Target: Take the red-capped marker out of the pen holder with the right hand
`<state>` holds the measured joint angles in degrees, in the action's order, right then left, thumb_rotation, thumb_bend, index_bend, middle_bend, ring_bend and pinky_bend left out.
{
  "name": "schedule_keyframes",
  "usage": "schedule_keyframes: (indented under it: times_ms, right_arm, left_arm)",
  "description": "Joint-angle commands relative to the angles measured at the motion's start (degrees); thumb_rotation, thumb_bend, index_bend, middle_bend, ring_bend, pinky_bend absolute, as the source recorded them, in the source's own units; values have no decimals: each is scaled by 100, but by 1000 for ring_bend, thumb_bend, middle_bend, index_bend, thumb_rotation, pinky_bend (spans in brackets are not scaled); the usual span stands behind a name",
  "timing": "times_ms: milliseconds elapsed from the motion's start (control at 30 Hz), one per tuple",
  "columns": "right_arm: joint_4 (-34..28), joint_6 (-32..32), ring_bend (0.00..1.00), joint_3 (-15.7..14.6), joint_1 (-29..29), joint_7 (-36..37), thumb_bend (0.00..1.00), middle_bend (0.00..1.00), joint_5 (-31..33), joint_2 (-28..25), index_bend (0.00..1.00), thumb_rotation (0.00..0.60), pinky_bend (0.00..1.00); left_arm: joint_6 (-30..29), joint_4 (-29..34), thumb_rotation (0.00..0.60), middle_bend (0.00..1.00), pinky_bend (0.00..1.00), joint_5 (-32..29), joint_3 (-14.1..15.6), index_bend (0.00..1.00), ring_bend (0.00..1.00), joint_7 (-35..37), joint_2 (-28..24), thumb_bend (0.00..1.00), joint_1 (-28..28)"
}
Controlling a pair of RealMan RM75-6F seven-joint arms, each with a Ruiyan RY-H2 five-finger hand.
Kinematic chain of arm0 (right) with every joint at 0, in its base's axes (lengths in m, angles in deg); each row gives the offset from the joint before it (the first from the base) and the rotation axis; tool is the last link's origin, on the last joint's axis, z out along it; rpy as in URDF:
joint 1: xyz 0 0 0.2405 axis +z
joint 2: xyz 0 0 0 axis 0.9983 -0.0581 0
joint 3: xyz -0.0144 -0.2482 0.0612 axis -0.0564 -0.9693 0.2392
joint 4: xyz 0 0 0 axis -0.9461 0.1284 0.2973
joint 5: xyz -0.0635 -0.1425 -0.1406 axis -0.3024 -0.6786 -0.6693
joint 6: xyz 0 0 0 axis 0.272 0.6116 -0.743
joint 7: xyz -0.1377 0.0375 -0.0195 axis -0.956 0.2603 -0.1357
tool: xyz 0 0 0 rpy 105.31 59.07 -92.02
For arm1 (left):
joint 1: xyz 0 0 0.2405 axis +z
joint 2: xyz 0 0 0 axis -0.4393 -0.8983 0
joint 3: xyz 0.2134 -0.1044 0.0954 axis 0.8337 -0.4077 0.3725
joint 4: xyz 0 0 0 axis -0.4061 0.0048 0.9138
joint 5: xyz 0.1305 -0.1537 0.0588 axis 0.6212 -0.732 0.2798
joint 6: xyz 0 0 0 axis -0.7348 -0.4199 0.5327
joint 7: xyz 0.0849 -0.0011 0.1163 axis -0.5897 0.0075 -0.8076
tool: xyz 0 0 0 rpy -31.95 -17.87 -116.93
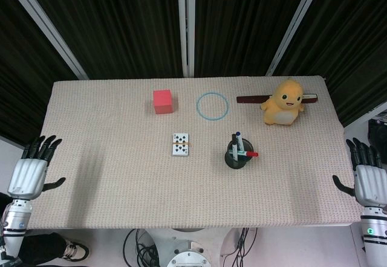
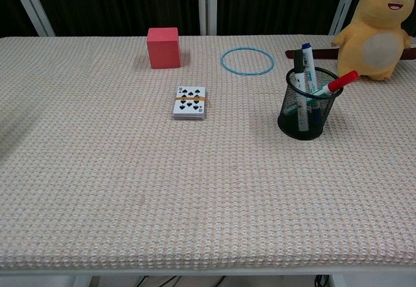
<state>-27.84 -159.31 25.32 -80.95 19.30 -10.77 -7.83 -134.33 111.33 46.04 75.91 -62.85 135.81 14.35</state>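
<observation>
Showing the counter edges: the counter [image 1: 121, 188] is spanning nearly the full head view, its near edge running along the bottom and its far edge lying against dark curtains.
Open room: a broad bare stretch of woven surface is lying between the near edge and the objects; both near corners are standing free of objects.
Pen holder: the black mesh pen holder [image 2: 308, 104] is standing upright right of centre, well apart from every edge.
Red-capped marker: the red-capped marker [image 2: 336, 83] is leaning in the pen holder, its cap projecting over the rim toward the right, beside a blue-capped marker [image 2: 309, 60] and a dark marker [image 2: 299, 69].
Neighbours: a yellow plush toy [image 1: 283, 102] is sitting behind the holder near the far right edge, in front of a dark bar [image 1: 251, 99]; a blue ring [image 1: 212, 106], a red cube [image 1: 162, 101] and a deck of cards [image 1: 181, 144] are lying to the left.
Right hand: the right hand [image 1: 366, 176] is hanging just off the right edge, fingers [image 1: 361, 152] spread and pointing forward, holding nothing.
Left hand: the left hand [image 1: 31, 170] is hanging just off the left edge, fingers [image 1: 42, 147] likewise spread, holding nothing.
Chest view: neither hand is appearing here.
</observation>
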Motion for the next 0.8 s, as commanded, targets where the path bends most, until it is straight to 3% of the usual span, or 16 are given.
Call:
schedule_keyframes:
  times_ms: [33,367,800]
  right_arm:
    - [9,-10,0,1,-4,10,176,0,-5,5,0,600,0]
    - [-45,-71,0,-25,51,30,176,0,-245,29,0,600,0]
    - [-591,372,0,76,794,-962,176,0,-714,499,0,600,0]
  left_arm:
    - [2,-5,600,58,43,-2,3,110,0,1,3,61,1]
    - [15,-74,600,58,43,17,12,111,0,69,38,62,-11]
    - [64,-236,600,58,42,44,54,111,0,202,136,62,-26]
